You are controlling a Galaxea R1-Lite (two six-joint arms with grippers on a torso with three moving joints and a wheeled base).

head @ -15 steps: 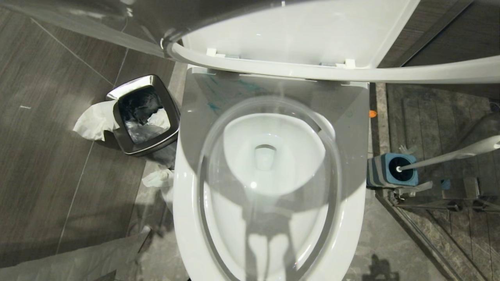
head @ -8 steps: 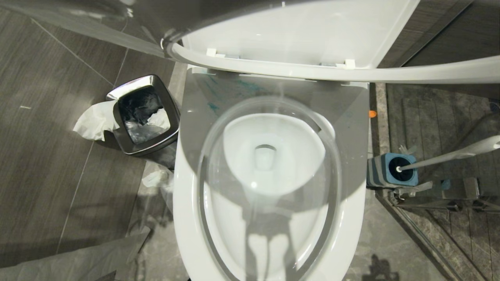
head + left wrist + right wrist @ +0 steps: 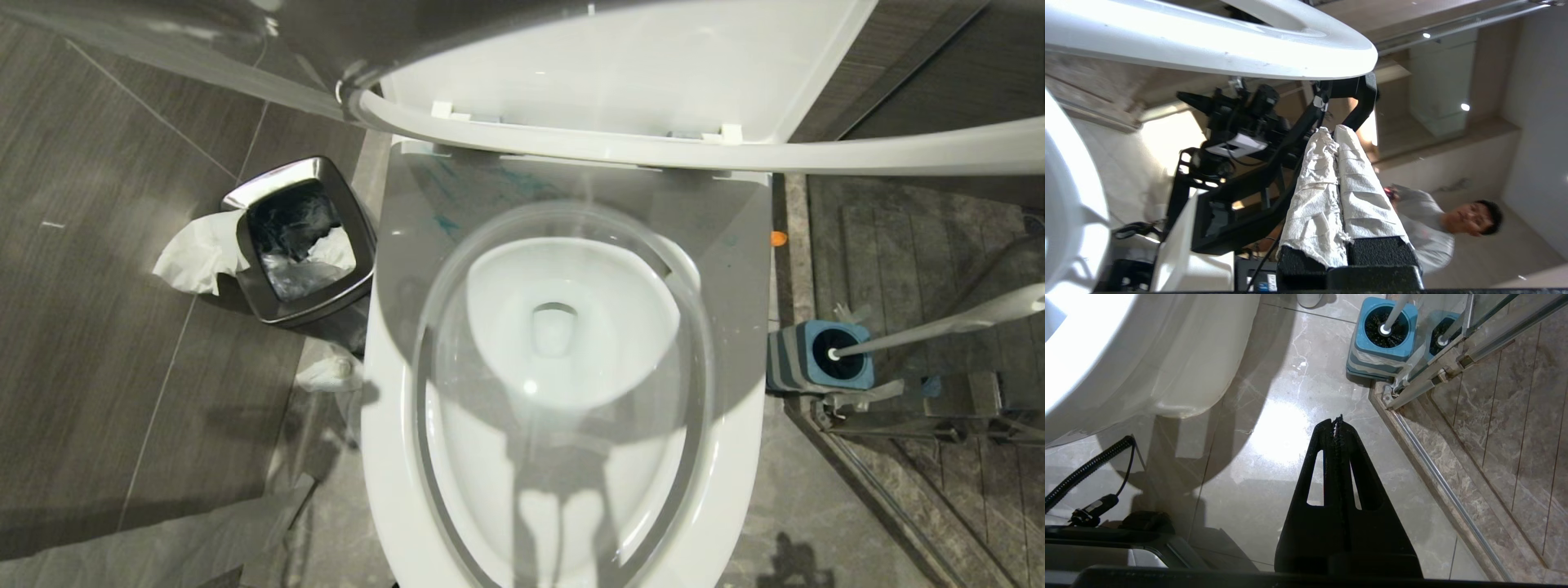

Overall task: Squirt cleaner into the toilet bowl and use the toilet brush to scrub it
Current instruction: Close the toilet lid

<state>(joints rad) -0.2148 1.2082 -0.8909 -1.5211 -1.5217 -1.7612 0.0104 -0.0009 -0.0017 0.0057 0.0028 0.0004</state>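
The toilet bowl (image 3: 563, 327) fills the middle of the head view, its lid raised. To its right the toilet brush (image 3: 939, 325) stands in a blue holder (image 3: 820, 355), its white handle leaning right. A small orange bit (image 3: 778, 238) peeks past the toilet's right edge; it may be the cleaner's cap. Neither gripper shows in the head view. My left gripper (image 3: 1331, 130) has paper-wrapped fingers (image 3: 1314, 192), is shut and empty, and points about level beside the toilet's rim (image 3: 1208, 45). My right gripper (image 3: 1337, 421) hangs shut over the floor, short of the brush (image 3: 1392, 310) and its holder (image 3: 1382, 335).
A steel bin (image 3: 298, 241) with crumpled tissue (image 3: 196, 253) stands left of the toilet. Glass shower partition and metal track (image 3: 898, 408) run along the right. A person (image 3: 1437, 228) stands behind me in the left wrist view. A coiled cable (image 3: 1086, 469) lies by the toilet base.
A shadow has spread across the floor onto the toilet's left edge. The grey shape at the head view's lower left has stayed put. Toilet, brush and bin stay put.
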